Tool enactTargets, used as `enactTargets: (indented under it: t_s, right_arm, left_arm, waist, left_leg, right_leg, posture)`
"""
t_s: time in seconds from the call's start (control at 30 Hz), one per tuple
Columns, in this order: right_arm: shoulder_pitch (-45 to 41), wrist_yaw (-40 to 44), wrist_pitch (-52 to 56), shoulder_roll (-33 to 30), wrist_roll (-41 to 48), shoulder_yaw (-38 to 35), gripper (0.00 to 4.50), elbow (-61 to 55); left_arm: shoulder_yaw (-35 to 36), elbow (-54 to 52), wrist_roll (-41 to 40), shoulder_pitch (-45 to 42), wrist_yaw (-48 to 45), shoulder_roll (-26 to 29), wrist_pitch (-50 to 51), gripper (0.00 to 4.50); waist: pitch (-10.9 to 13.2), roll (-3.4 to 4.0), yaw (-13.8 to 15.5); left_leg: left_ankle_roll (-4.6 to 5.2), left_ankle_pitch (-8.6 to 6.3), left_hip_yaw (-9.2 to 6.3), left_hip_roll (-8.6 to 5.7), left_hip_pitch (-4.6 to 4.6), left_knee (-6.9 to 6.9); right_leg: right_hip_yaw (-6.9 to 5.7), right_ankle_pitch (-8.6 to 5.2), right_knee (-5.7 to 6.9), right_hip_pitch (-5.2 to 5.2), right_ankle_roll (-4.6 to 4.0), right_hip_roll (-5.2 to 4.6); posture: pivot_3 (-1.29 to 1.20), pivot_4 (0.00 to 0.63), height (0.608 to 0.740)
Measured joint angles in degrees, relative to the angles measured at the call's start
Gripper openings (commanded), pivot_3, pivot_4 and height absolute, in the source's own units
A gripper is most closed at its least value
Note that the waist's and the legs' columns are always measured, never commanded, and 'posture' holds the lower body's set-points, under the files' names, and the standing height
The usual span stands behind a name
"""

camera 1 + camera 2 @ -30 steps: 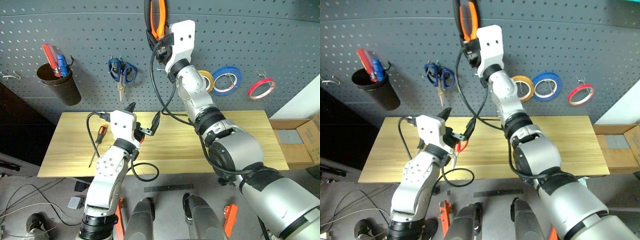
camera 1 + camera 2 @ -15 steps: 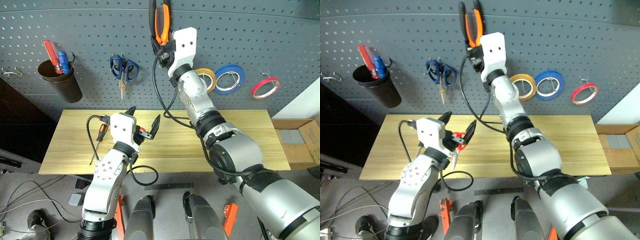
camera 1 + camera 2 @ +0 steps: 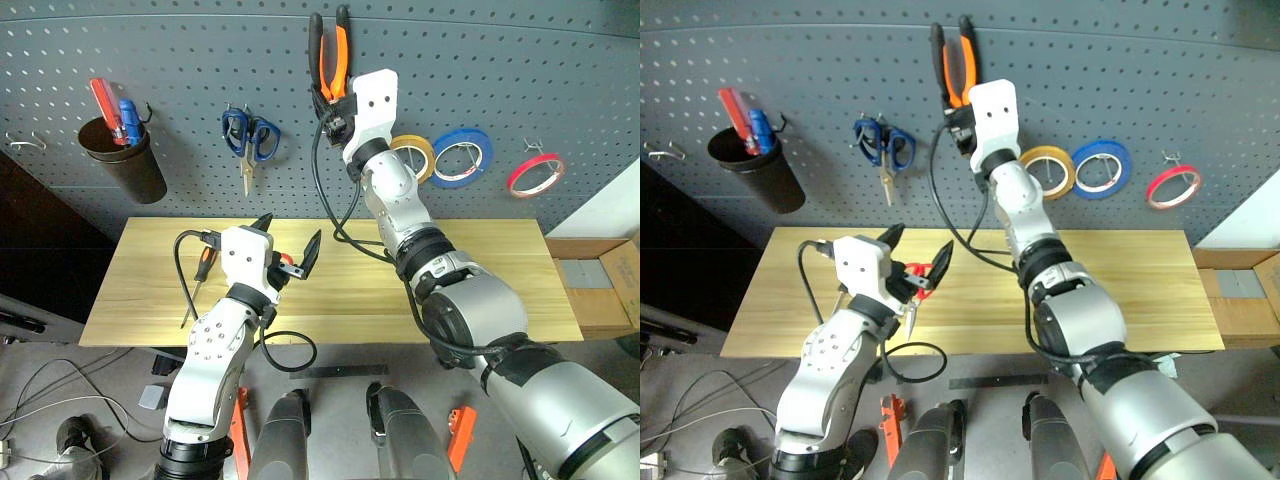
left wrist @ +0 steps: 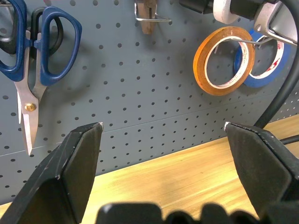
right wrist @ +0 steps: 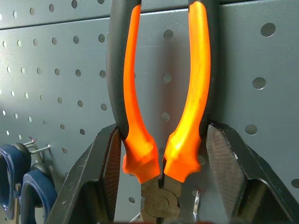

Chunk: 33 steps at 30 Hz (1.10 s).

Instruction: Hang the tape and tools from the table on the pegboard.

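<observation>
Background: dark grey pegboard [image 3: 560,110] fills the wall, and below it the long wooden table [image 3: 480,300] stands in front of me.
Far left on the board: a black cup [image 3: 125,165] hangs there with a red and a blue screwdriver in it; these I leave alone.
Screwdriver: the slim one with the orange-and-black handle [image 3: 200,275] lies on the left part of the table, its long axis running away from me, handle toward the board and tip toward the near edge.
Blue scissors: blue-handled scissors [image 3: 248,140] hang with the blades down; not my job.
Left gripper: my left gripper [image 3: 290,245] hovers over the table with the fingers spread wide and nothing between them.
Red scissors: red-handled scissors [image 3: 918,285] lie on the table just behind the left gripper, mostly hidden, so I cannot tell their direction.
Pliers: the orange-handled pliers [image 3: 330,50] are high against the board, long axis upright, handles up and dark jaws down.
Right gripper: my right gripper [image 5: 161,168] is closed on the pliers low on the handles, just above the pivot.
Step in hand: I judge I am hanging the pliers.
Next move: I think the pliers must settle on a hook before I let go; whether they already sit on one I cannot tell.
Right on the board: a yellow roll [image 3: 415,160], a blue roll [image 3: 458,158] and the red tape [image 3: 528,175] already hang on hooks.
</observation>
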Motion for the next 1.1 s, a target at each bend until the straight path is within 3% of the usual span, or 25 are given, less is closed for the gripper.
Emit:
enactTargets:
  t_s: [0.03,0.07,0.23,0.57,0.93,1.1]
  right_arm:
    - [0.39,0.03,0.04,0.0,-0.2,0.13,2.15,-0.62]
    - [0.6,0.02,0.14,0.0,-0.39,0.2,2.88,-1.05]
    - [1.94,-0.08,0.47,0.5,-1.11,1.67,4.42,-3.3]
    - [8.38,-3.53,2.95,-0.01,-2.71,2.53,4.47,-11.88]
    - [29.38,-2.73,23.0,-5.31,-2.79,4.48,4.47,-52.16]
    - [34.62,-1.49,31.42,-5.79,-2.67,5.85,4.47,-62.44]
  left_arm:
    - [0.0,0.0,0.0,0.0,-0.02,0.0,0.0,4.5]
    - [0.0,0.0,0.0,0.0,-0.04,0.01,0.0,4.5]
    - [0.06,0.0,-0.04,0.01,-0.13,0.04,0.0,4.5]
    - [0.39,-0.12,-0.59,0.97,-0.34,0.7,-0.02,4.5]
    - [4.85,-0.78,-0.81,4.38,-1.55,3.29,-1.06,4.5]
    - [5.3,-0.6,-0.84,5.24,-2.5,3.51,-1.52,4.5]
  waist:
    - [0.0,0.0,-0.01]
    - [0.0,0.0,-0.01]
    - [0.0,0.0,0.07]
    - [0.02,0.02,-0.02]
    - [0.02,0.04,-0.08]
    - [0.04,0.06,-0.5]
  left_leg:
    - [0.0,0.0,0.0,0.0,0.0,-0.01]
    - [0.0,0.0,0.0,0.0,-0.01,-0.02]
    - [0.0,0.0,-0.03,-0.01,-0.06,-0.02]
    - [0.0,0.0,0.05,-0.02,-0.26,-0.04]
    - [-0.01,-0.01,0.02,-0.05,-0.69,-0.14]
    - [-0.01,-0.01,0.06,0.01,-0.68,-0.14]
  right_leg:
    - [0.0,-0.01,-0.01,0.0,-0.01,0.0]
    - [-0.01,-0.01,-0.01,-0.01,0.01,0.0]
    - [-0.05,-0.04,-0.02,-0.01,0.04,-0.04]
    - [-0.1,-0.02,-0.06,-0.15,0.22,-0.18]
    - [-0.11,-0.03,-0.05,-0.63,0.4,-0.48]
    - [-0.08,-0.02,0.02,-0.74,0.43,-0.47]
  posture:
    - [0.02,0.328,0.74]
    - [0.02,0.328,0.74]
    - [0.02,0.326,0.74]
    - [0.03,0.32,0.74]
    - [0.01,0.318,0.74]
    - [0.0,0.32,0.74]
